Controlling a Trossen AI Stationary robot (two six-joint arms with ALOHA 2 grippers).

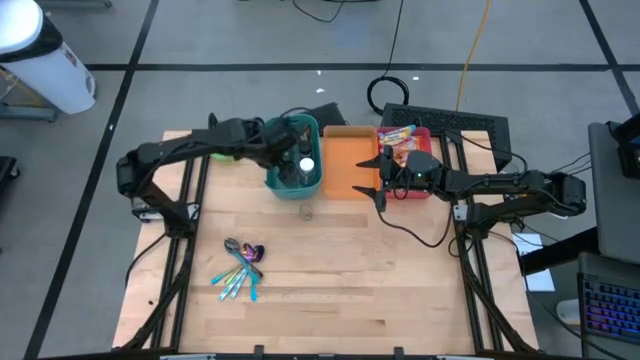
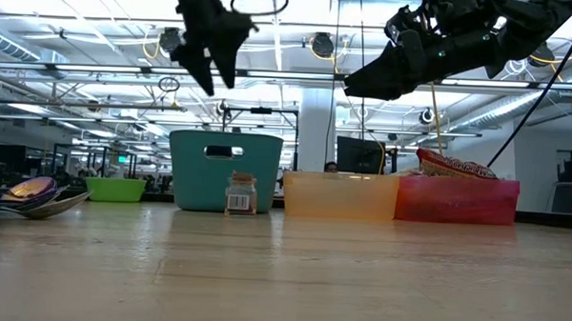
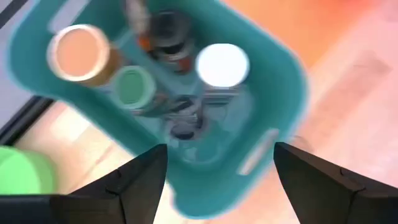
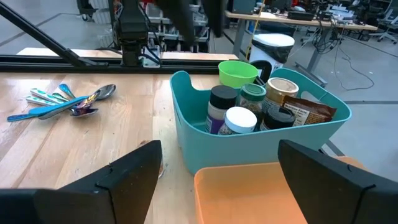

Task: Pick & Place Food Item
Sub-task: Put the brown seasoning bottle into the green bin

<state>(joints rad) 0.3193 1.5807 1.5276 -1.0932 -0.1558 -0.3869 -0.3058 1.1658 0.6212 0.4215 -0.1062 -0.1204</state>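
Note:
A teal bin (image 1: 296, 160) at the table's far middle holds several spice jars, one with a white lid (image 3: 222, 64), and a brown packet (image 4: 309, 113). My left gripper (image 1: 290, 150) hovers open above this bin, well above its rim in the low view (image 2: 213, 58), with its fingers (image 3: 144, 180) apart over the jars. My right gripper (image 1: 378, 178) is open and empty above the right side of an empty orange bin (image 1: 350, 160). It is also raised in the low view (image 2: 384, 80). A red bin (image 1: 412, 152) holds snack packets (image 1: 398, 136).
A small jar (image 1: 305, 210) stands on the table just in front of the teal bin and shows in the low view (image 2: 240, 192). A bunch of measuring spoons (image 1: 240, 266) lies at the near left. A green bowl (image 2: 115, 187) sits left of the teal bin.

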